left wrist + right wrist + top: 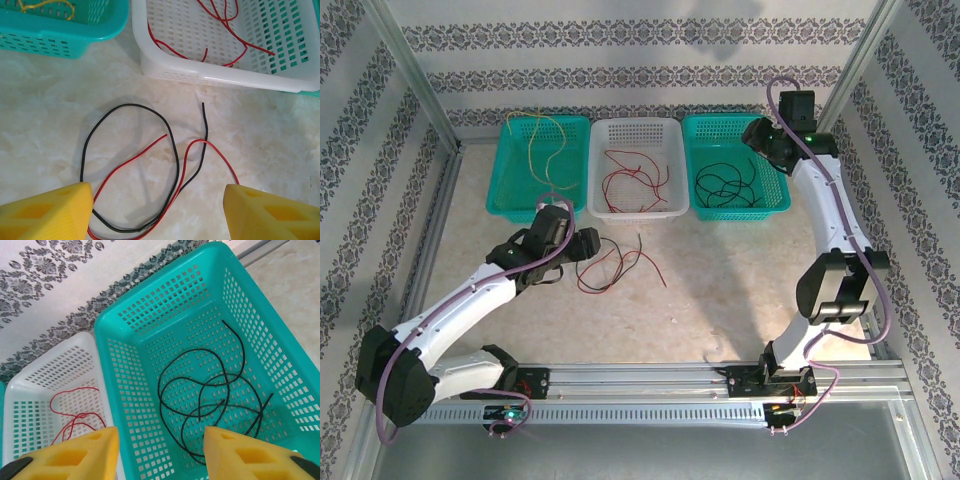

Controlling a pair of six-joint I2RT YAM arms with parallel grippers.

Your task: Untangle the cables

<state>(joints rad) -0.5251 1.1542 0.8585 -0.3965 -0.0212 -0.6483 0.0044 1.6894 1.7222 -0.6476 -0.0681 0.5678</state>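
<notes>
From above, we see the left fingers (582, 244) well above the pale marbled surface (720, 290). They are up near a thin black cable (592, 287) and a thin red cable (623, 262) that lie crossed over one another. Along the far edge stand three baskets:
- a teal plastic basket (505, 190) holding a yellow cable (542, 135)
- a white plastic basket (598, 190) holding loose red cables (635, 180)
- a second teal basket (782, 195) holding coiled black cables (725, 185)

The right fingers (765, 140) hang over that last basket, well apart from the tangle, so we judge the left arm the nearer one.

In the left wrist view, the left fingers (50, 210) stand wide apart with nothing between them. The tangle lies straight ahead, between them and the white plastic basket (200, 75). The thin black cable (172, 145) makes a tall loop whose long axis runs away from us towards the baskets. The thin red cable (125, 162) crosses it at several places close to the fingers. We cannot tell which strand lies on top. The far arc of the loop is free of red, and we think that is the cleaner place to take hold. The basket wall just beyond it leaves little room.

In the right wrist view, the right fingers (75, 455) are parted and hold nothing. They hover above the second teal basket (115, 365), with the coiled black cables (210, 390) on its floor.
</notes>
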